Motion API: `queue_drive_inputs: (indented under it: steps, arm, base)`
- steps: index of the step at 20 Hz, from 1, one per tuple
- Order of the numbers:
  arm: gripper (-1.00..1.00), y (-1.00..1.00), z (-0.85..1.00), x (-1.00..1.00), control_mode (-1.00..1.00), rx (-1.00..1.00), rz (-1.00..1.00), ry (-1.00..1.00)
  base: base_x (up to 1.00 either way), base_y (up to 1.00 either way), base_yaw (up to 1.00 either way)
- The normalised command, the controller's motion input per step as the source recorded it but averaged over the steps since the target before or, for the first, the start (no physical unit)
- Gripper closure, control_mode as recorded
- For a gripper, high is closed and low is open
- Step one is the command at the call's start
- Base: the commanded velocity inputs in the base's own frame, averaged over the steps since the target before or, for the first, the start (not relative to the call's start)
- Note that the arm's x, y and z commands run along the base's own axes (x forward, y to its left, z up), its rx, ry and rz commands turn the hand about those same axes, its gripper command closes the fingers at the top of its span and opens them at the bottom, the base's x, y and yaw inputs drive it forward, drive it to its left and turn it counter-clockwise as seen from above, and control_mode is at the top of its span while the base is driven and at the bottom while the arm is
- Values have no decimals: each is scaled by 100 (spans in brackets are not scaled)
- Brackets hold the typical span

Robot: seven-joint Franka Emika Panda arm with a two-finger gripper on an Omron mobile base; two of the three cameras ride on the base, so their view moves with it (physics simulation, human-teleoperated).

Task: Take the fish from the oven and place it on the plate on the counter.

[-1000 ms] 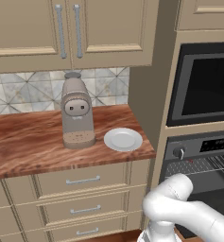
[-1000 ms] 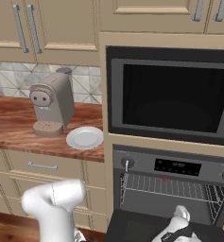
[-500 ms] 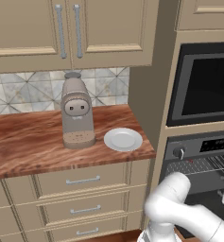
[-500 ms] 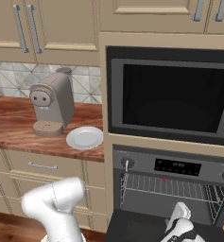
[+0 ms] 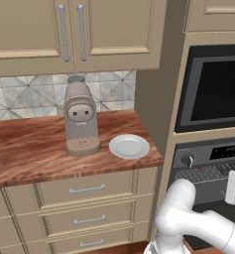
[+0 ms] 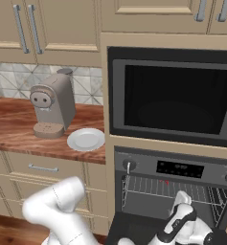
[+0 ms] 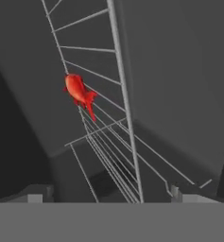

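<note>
Fish: small red-orange fish (image 7: 79, 94) lying on the wire rack (image 7: 114, 118) inside the dark built-in oven (image 6: 175, 191).
Jaws: two-finger gripper (image 6: 181, 205) at the oven mouth, jaws spread wide, empty.
Plate: round white plate (image 5: 129, 146) on the reddish-brown wood countertop (image 5: 29, 149), beside the beige coffee machine (image 5: 80, 116).

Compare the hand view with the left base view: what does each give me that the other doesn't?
Hand view alone: the fish up close, lying on the rack, ahead of the open hand, with nothing held.

Left base view alone: the plate on the counter beside the coffee machine, plus the oven panel and knob.

Both: the oven's rack. In the left base view a tiny red speck sits on it, probably the fish.
</note>
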Motion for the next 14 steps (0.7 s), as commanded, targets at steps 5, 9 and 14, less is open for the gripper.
queue_drive_inputs:
  steps: [5, 9, 14]
  arm:
    - [-100, -3, -52, 18, -100, 2, 1, 0]
    - [-100, -21, -53, 18, -100, 13, 5, 0]
    - [-100, -36, -57, 7, -100, 24, 4, -2]
  base:
    - [0, 0, 0]
    - [0, 0, 0]
    - [0, 0, 0]
